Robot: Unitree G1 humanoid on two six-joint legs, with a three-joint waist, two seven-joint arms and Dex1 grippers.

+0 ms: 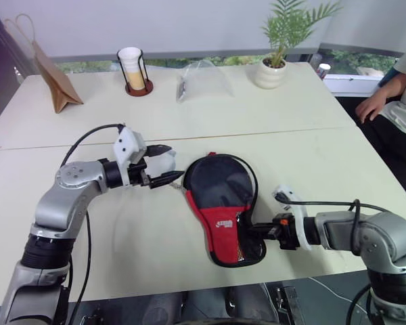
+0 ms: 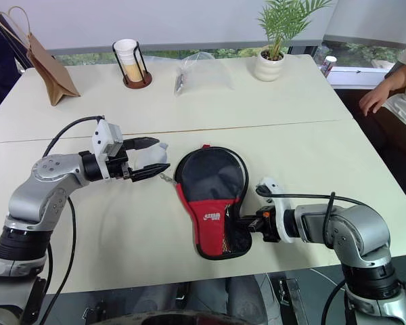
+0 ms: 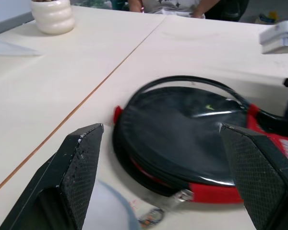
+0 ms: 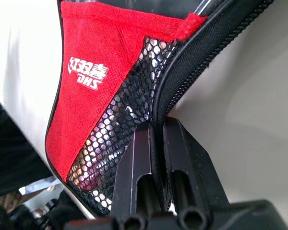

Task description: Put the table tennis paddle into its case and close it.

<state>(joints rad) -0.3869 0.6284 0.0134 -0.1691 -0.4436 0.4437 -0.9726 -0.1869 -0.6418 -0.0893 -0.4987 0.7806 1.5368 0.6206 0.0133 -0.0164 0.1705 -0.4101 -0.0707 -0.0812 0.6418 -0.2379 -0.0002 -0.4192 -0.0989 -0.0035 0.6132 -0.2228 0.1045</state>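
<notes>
Soft black-and-red paddle-shaped fabric case (image 1: 220, 208) lies flat on the pale worktop (image 1: 311, 108), near its front edge, between the two arms. White logo on red panel, mesh patch beside it. Zipper edge partly open along the side toward the right arm; paddle itself cannot be made out.

Right gripper (image 4: 156, 143): fingers pinched tight on the case's black zippered edge at the narrow handle end.

Left gripper (image 1: 168, 164): fingers spread wide, holding nothing, just beside the case's round end, above the worktop.
</notes>
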